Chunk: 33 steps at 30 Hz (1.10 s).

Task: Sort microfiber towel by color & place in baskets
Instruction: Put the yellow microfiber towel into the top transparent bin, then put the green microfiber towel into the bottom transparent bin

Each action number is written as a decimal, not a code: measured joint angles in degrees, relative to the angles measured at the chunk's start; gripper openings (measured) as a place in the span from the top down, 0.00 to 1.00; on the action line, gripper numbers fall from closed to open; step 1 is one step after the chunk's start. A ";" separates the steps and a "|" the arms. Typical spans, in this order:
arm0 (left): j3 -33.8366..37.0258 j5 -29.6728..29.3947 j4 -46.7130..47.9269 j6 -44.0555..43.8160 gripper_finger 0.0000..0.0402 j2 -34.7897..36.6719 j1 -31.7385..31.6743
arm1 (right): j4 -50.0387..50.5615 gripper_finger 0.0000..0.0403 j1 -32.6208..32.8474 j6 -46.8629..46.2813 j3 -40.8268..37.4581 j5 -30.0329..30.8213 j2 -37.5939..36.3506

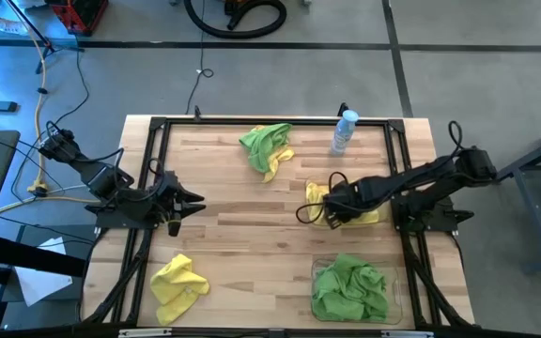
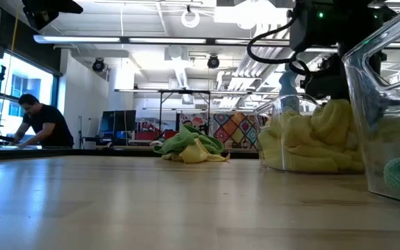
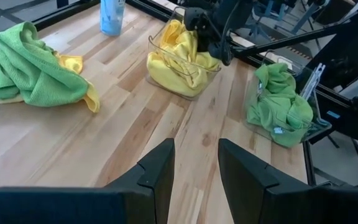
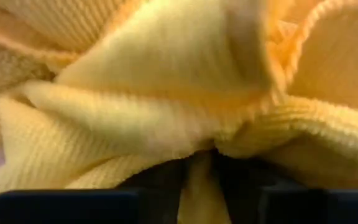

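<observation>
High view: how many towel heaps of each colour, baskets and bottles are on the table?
Yellow towel heaps: 2, one loose, one in a basket.
Green towel heaps: 1, in a basket.
Mixed green-and-yellow heaps: 1.
Baskets: 2.
Bottles: 1.
Total: 7.

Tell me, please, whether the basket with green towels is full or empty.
Full: the green towels fill the basket and bulge above its rim.
</observation>
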<state>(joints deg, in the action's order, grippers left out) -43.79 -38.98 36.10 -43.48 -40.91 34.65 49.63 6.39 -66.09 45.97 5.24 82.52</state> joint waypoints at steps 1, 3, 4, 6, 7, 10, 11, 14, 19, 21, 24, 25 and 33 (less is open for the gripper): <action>0.00 0.16 0.00 0.00 0.72 0.04 0.00 | 1.87 0.74 0.00 -0.08 1.05 0.02 0.00; 0.00 0.92 0.00 -0.01 0.72 0.02 -0.02 | 6.35 0.71 0.29 -0.12 3.43 0.04 0.06; 0.00 1.29 0.02 -0.02 0.72 0.02 0.00 | 8.49 0.71 0.46 -0.12 4.81 0.22 0.07; 0.00 1.81 0.01 0.03 0.72 0.02 0.00 | 11.67 0.71 1.13 -0.74 7.75 0.67 0.07; 0.00 2.15 0.02 0.03 0.72 0.02 -0.01 | 13.31 0.71 1.48 -1.16 9.21 0.86 0.07; 0.00 2.36 0.04 0.40 0.72 0.02 0.00 | 17.48 0.71 2.77 -2.24 13.57 2.24 0.06; 0.00 2.36 0.04 0.63 0.72 0.02 0.00 | 18.93 0.71 3.17 -2.81 15.04 2.61 0.06; 0.00 2.36 0.04 1.55 0.72 0.02 0.00 | 23.38 0.70 4.40 -4.56 19.38 3.44 0.04; 0.00 2.36 0.04 1.63 0.72 0.02 0.00 | 29.31 0.70 6.46 -6.14 25.08 5.26 0.00; 0.00 2.36 0.04 1.64 0.72 0.02 -0.02 | 30.07 0.70 7.19 -6.10 26.60 5.78 0.00; 0.00 2.36 0.04 1.66 0.72 0.02 -0.01 | 29.94 0.71 7.87 -5.96 28.14 6.30 -0.02; 0.00 2.36 0.04 1.66 0.72 0.02 0.00 | 29.64 0.70 7.93 -5.83 28.34 6.34 -0.02; 0.00 2.32 0.06 1.73 0.72 0.02 0.00 | 20.75 0.71 6.52 -1.40 28.20 12.90 -0.04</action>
<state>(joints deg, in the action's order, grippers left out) -43.79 -36.66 36.16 -41.76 -40.88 34.65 70.38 12.92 -67.49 74.17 18.14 82.48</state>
